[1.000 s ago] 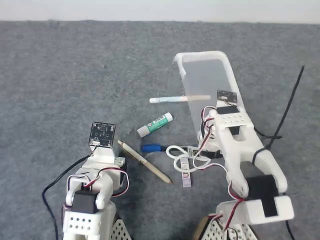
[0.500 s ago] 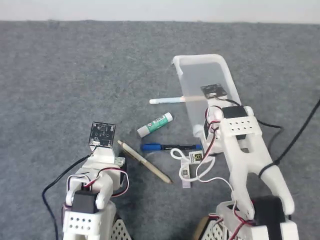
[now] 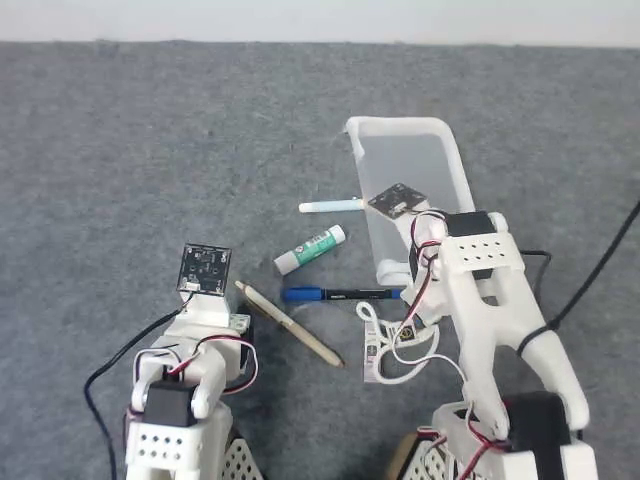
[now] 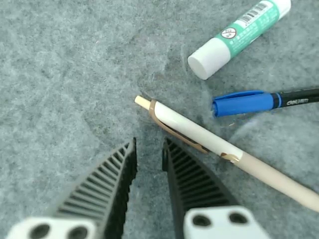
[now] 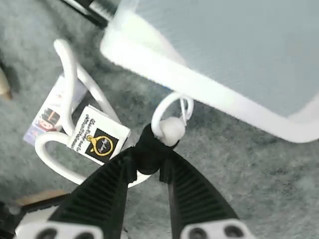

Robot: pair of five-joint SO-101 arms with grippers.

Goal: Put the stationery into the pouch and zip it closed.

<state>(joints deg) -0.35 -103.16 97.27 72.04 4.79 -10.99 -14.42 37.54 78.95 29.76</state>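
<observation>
A translucent white pouch (image 3: 408, 178) lies at the back right, and its near edge (image 5: 164, 64) shows in the right wrist view. My right gripper (image 5: 148, 158) is shut on the pouch's black zipper pull (image 5: 149, 149), which carries a white bead (image 5: 171, 129). Left of the pouch lie a white pen (image 3: 330, 205), a glue stick (image 3: 310, 249), a blue-capped black pen (image 3: 340, 294) and a beige pen (image 3: 290, 323). My left gripper (image 4: 148, 145) hangs just short of the beige pen's (image 4: 199, 137) clip end. It is open by a narrow gap, with nothing between the fingers.
A white cord with paper tags (image 3: 385, 348) trails from the zipper pull over the grey carpet (image 3: 150, 150). Black cables (image 3: 590, 260) run along the right side. The carpet's left and far parts are bare.
My right arm has risen a little and turned its wrist. The pouch has shifted and lies flatter. More of the blue-capped pen shows. The left arm kept still.
</observation>
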